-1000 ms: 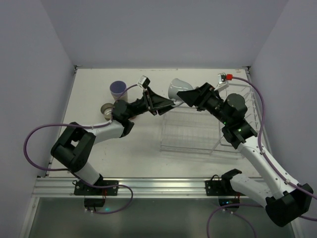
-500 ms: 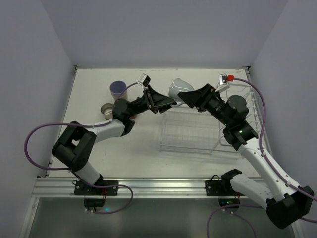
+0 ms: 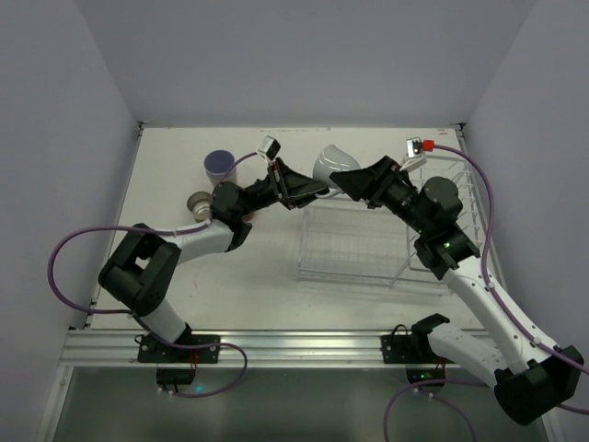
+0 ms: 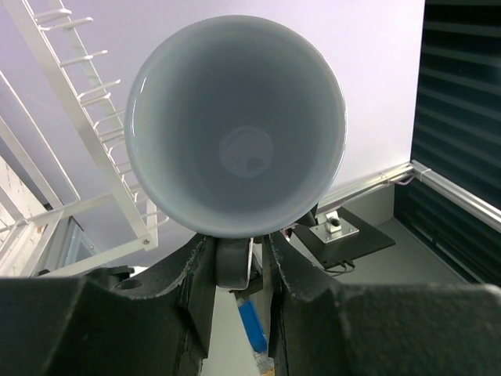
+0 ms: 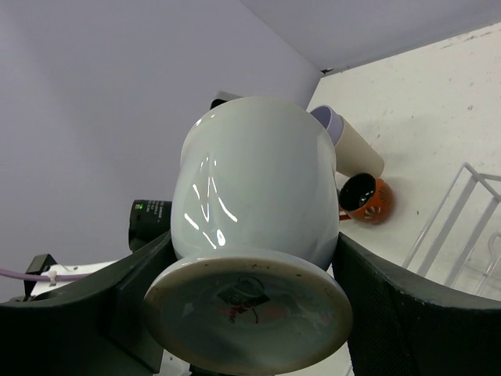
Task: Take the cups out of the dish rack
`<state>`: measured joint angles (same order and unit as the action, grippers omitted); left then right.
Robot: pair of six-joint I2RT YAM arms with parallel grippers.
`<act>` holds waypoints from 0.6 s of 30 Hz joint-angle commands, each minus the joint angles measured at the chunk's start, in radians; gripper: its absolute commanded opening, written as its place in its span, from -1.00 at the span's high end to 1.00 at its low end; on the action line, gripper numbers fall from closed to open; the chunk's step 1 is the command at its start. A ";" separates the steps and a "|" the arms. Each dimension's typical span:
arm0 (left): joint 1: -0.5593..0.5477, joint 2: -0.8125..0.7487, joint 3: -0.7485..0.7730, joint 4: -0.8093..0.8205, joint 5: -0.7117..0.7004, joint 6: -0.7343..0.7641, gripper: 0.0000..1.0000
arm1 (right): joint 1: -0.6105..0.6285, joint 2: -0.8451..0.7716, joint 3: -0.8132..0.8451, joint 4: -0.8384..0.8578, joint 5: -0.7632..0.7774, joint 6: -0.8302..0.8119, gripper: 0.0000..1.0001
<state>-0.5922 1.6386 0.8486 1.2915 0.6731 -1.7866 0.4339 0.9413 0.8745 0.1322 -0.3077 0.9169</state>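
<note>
Blue-grey cup [image 4: 235,133] mid-handover: right jaws hold body, left jaws narrow astride handle, we cannot tell if gripping. Next we'd secure left pinch, then release right.

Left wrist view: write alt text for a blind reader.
The open mouth of a pale blue-grey cup faces the camera, filling the upper frame above the left tool. A white wire dish rack stands at left.
</note>
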 commanded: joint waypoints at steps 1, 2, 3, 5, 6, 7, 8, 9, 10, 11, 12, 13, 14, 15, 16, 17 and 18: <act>-0.012 -0.005 0.052 0.109 -0.024 0.021 0.40 | 0.002 -0.016 0.015 0.069 -0.031 -0.004 1.00; -0.012 -0.002 0.053 0.108 -0.023 0.024 0.41 | 0.000 -0.015 0.017 0.067 -0.034 -0.004 1.00; -0.012 0.001 0.055 0.108 -0.021 0.026 0.42 | 0.000 -0.015 0.017 0.066 -0.034 -0.004 1.00; -0.012 0.003 0.055 0.108 -0.018 0.029 0.46 | 0.000 -0.015 0.012 0.064 -0.034 -0.004 1.00; -0.012 0.000 0.055 0.104 -0.017 0.030 0.49 | 0.000 -0.016 0.012 0.058 -0.034 -0.006 1.00; -0.012 0.001 0.055 0.098 -0.017 0.033 0.55 | 0.000 -0.016 0.012 0.057 -0.033 -0.007 1.00; -0.012 0.001 0.056 0.083 -0.014 0.044 0.66 | 0.000 -0.016 0.011 0.058 -0.036 -0.007 1.00; -0.012 0.001 0.058 0.077 -0.010 0.050 0.74 | 0.002 -0.016 0.009 0.057 -0.039 -0.007 1.00; -0.012 0.001 0.061 0.068 -0.007 0.058 0.87 | 0.002 -0.016 0.009 0.056 -0.041 -0.009 1.00; -0.012 0.001 0.067 0.048 -0.001 0.073 1.00 | 0.000 -0.018 0.012 0.053 -0.042 -0.010 1.00; -0.012 0.001 0.069 0.042 0.000 0.081 1.00 | 0.000 -0.018 0.015 0.037 -0.041 -0.013 1.00; -0.012 0.001 0.070 0.035 0.000 0.090 1.00 | 0.000 -0.016 0.018 0.026 -0.039 -0.019 1.00; -0.012 0.001 0.073 0.032 0.005 0.107 1.00 | 0.000 -0.016 0.024 0.021 -0.042 -0.027 1.00; -0.012 0.001 0.073 0.029 0.005 0.115 1.00 | 0.000 -0.018 0.027 0.006 -0.044 -0.032 1.00; -0.012 0.001 0.072 0.026 0.006 0.124 1.00 | 0.000 -0.021 0.029 -0.003 -0.041 -0.041 1.00; -0.012 0.000 0.072 0.022 0.006 0.144 1.00 | 0.000 -0.025 0.035 -0.015 -0.033 -0.049 1.00; -0.012 -0.002 0.069 0.019 0.008 0.154 1.00 | 0.000 -0.029 0.040 -0.047 -0.027 -0.055 1.00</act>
<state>-0.5922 1.6478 0.8654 1.2842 0.6815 -1.7142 0.4286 0.9352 0.8749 0.1223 -0.3084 0.9154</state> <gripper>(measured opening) 0.211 0.744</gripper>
